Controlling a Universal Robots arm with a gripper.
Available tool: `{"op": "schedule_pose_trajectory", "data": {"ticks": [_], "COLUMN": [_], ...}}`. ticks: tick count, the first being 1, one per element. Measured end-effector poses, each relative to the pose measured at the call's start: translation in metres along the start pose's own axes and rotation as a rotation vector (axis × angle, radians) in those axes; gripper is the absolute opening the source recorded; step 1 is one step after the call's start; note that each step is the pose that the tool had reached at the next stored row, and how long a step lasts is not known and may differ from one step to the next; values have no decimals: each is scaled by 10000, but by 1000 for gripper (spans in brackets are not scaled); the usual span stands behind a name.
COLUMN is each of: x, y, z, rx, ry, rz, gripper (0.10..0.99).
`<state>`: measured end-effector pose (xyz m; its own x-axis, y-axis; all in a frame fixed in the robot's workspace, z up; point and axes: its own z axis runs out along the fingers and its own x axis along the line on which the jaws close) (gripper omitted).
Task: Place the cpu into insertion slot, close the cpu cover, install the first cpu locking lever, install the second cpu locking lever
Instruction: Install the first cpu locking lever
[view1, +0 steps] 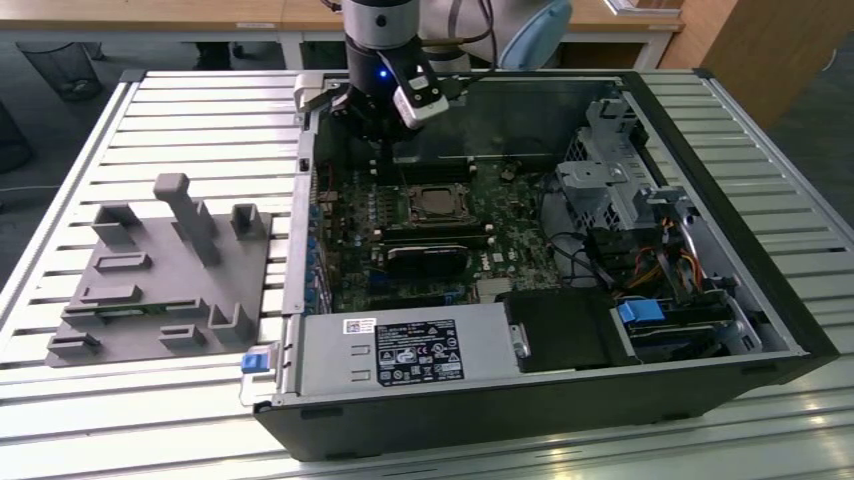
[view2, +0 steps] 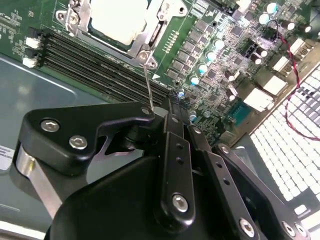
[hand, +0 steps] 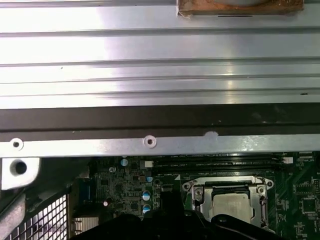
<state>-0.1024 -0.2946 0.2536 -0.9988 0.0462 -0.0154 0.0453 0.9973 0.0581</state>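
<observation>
**Steel lever beside the claw, chip seated in its socket**

Silvery wire is what the gripper (view2: 156, 112) is next to. Its fingers are drawn narrow, and they appear to sit beside the free end of a locking lever (view2: 148, 82). In the second wrist view the lever's long axis runs straight from its foot at the corner of the cpu cover (view2: 150, 31) up to the fingertips.

The insertion slot (view1: 434, 203) lies from the claw toward the near side of the computer case (view1: 747, 250), where the power supply (view1: 400, 355) sits. The long black memory slots (view2: 95, 62) lie between claw and socket. Pressing the lever down would therefore swing it about that corner foot.

The case holds the green circuit board (view1: 514, 215). On the board, the slot holds the cpu (hand: 231, 204), its pale metal face showing through the cover's window. The cover looks to lie flat over the chip, so by this judgement the seating and the closing are done.

On the exterior view's left, a grey fixture (view1: 160, 280) sits on the slatted table (view1: 200, 95), close beside the case. Whether its pockets hold anything cannot be told.
</observation>
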Motion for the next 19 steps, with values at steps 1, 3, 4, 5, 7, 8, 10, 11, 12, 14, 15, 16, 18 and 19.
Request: {"op": "schedule_pose_trajectory", "data": {"ticks": [1, 3, 4, 5, 7, 8, 10, 11, 12, 14, 15, 16, 18, 19], "x": [-16, -55, -77, -103, -145, -169, -230, -265, -303, -388, -417, -445, -464, -464], "y": [1, 3, 4, 6, 8, 9, 12, 14, 15, 19, 20, 21, 21, 21], "z": [1, 3, 4, 6, 9, 10, 16, 19, 22, 28, 30, 32, 35, 36], "rx": [0, 0, 1, 0, 1, 1, 1, 1, 1, 1, 2, 2, -4, -29], "ry": [0, 0, 1, 1, 2, 3, 6, 9, 12, 19, 21, 23, 22, 23], "rz": [1, 0, 0, 0, 1, 1, -1, 2, 1, 2, 1, 1, 1, 2], "gripper": [122, 122, 122, 122, 122, 122, 122, 122, 122, 122, 122, 122, 122, 122]}}
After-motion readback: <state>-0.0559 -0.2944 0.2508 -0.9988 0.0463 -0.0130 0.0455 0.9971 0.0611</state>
